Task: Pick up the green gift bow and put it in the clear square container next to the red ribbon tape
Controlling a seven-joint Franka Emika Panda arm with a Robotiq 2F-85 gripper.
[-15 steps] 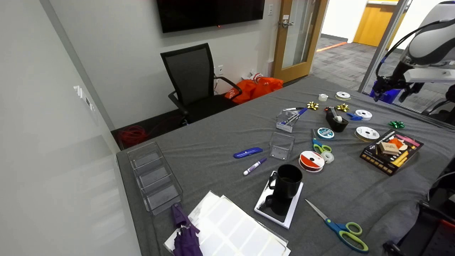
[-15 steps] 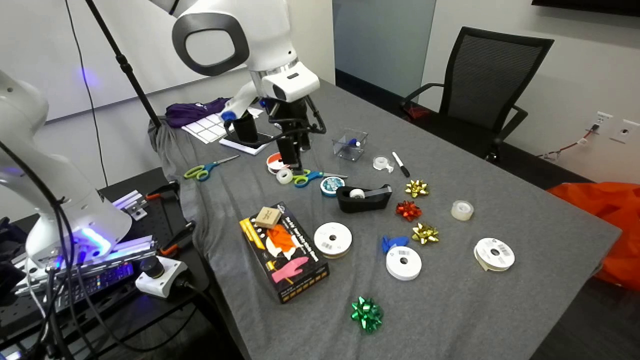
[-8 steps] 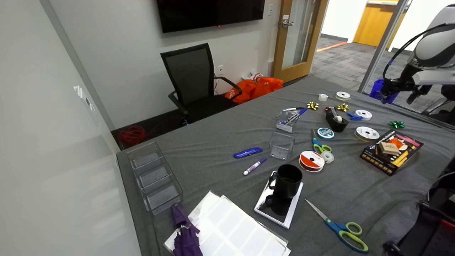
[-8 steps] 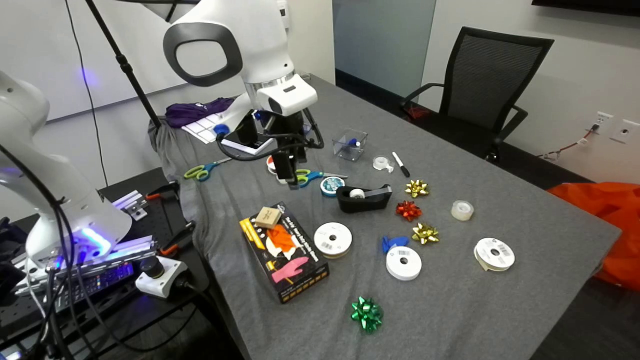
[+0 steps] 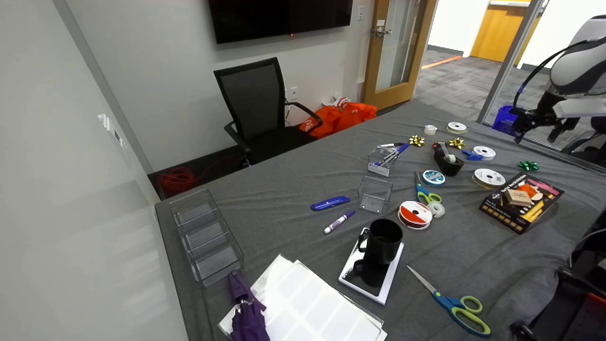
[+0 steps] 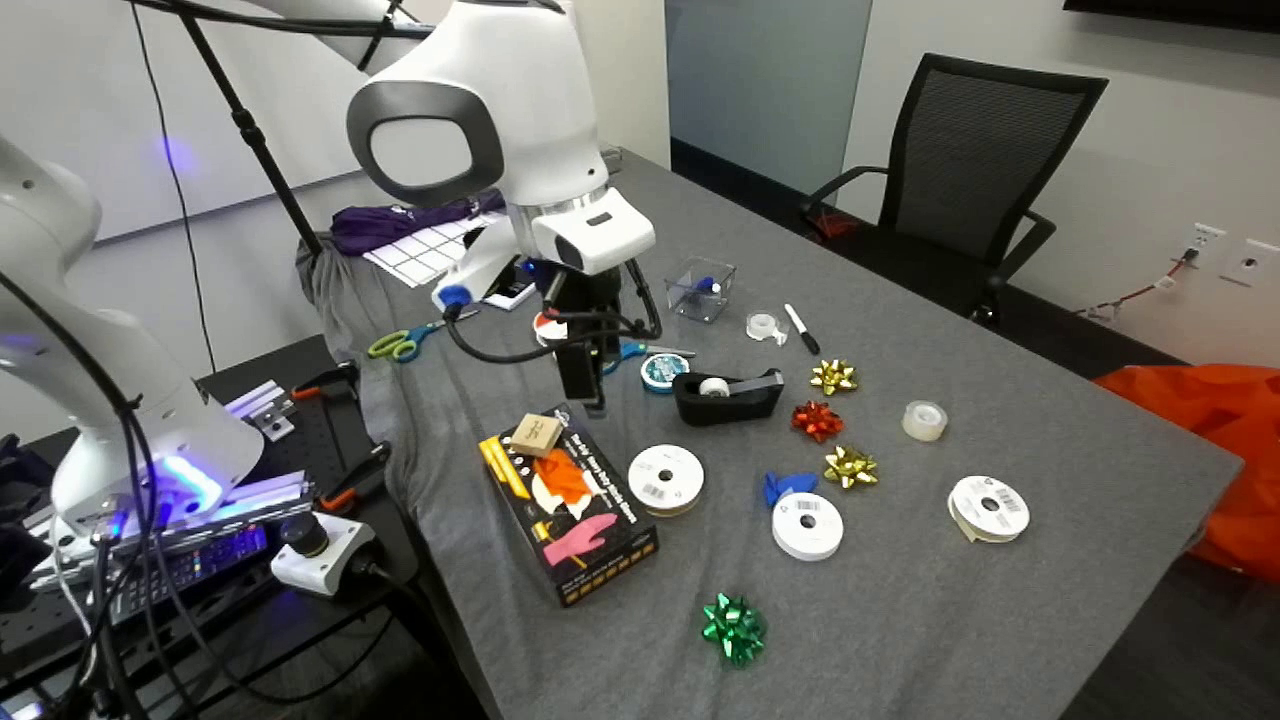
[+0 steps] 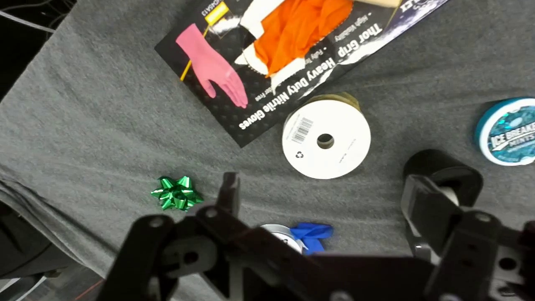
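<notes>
Wrist view, nearest: I see my gripper (image 7: 322,184), fingers spread wide, over the gray tablecloth (image 7: 104,129) | below: a white-faced ribbon spool (image 7: 326,158) just beside a glove box (image 7: 284,58) | farther, at the view's left: the shiny green gift bow (image 7: 177,194), lying on the tablecloth | farther still, in an exterior view: the clear square container (image 5: 375,195), near but apart from the red ribbon tape (image 5: 415,214)

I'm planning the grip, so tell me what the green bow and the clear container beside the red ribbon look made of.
Green bow: probably thin plastic film with a shiny metallic finish; its folded points throw bright glints.
Clear container: likely rigid plastic, smooth and see-through; the gray cloth shows through its walls, though glass is possible.
</notes>
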